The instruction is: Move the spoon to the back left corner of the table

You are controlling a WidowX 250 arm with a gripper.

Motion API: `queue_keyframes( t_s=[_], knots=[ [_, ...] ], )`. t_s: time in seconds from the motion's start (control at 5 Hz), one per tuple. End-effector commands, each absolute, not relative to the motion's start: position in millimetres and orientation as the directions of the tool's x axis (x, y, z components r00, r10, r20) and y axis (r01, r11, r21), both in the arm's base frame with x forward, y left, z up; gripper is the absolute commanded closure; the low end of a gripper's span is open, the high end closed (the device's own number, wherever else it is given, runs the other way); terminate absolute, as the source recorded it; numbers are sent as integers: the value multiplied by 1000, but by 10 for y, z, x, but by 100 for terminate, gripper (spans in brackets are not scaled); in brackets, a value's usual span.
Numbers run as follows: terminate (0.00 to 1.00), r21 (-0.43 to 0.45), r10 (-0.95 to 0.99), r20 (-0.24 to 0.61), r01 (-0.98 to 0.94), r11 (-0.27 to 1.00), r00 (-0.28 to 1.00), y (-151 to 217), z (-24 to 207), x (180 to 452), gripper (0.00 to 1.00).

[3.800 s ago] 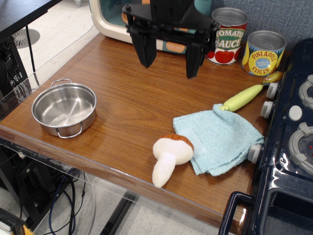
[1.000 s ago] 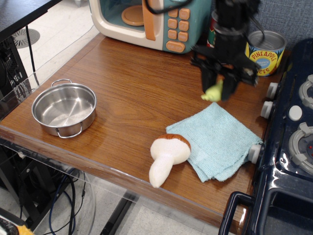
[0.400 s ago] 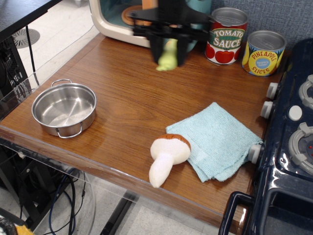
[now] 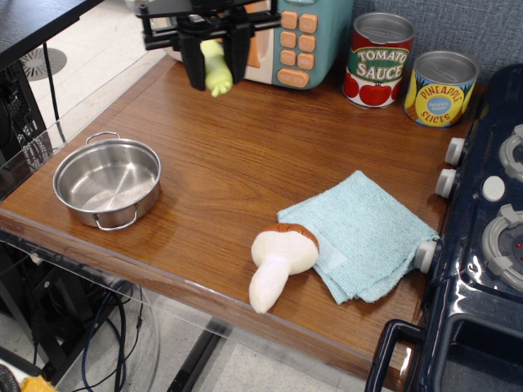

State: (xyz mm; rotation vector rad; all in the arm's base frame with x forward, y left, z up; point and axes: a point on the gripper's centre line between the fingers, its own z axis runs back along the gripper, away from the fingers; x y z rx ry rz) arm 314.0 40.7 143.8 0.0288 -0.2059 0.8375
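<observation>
Over the table (image 4: 245, 163), I have the gripper (image 4: 215, 69) clamped on the spoon (image 4: 216, 69), its green handle held between the fingers, a light, stiff, probably slick thing best pinched on that thick handle, pan (image 4: 107, 181) below-left.

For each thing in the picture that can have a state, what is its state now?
pincer: shut on the spoon, above the back left of the table
spoon: held, roughly level, off the table
pot: upright, empty
blue cloth: folded, lying flat
plush mushroom: lying on its side, cap touching the cloth
two cans: upright, closed
</observation>
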Motion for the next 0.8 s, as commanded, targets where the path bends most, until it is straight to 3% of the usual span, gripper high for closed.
queue_keyframes(
  t_s=[0.0,0.6],
  knots=[
    [0,-165,936,169,-927,337,310,504,1386,3346,100],
    [0,-175,967,157,-958,226,200,722,847,4052,100]
  ],
)
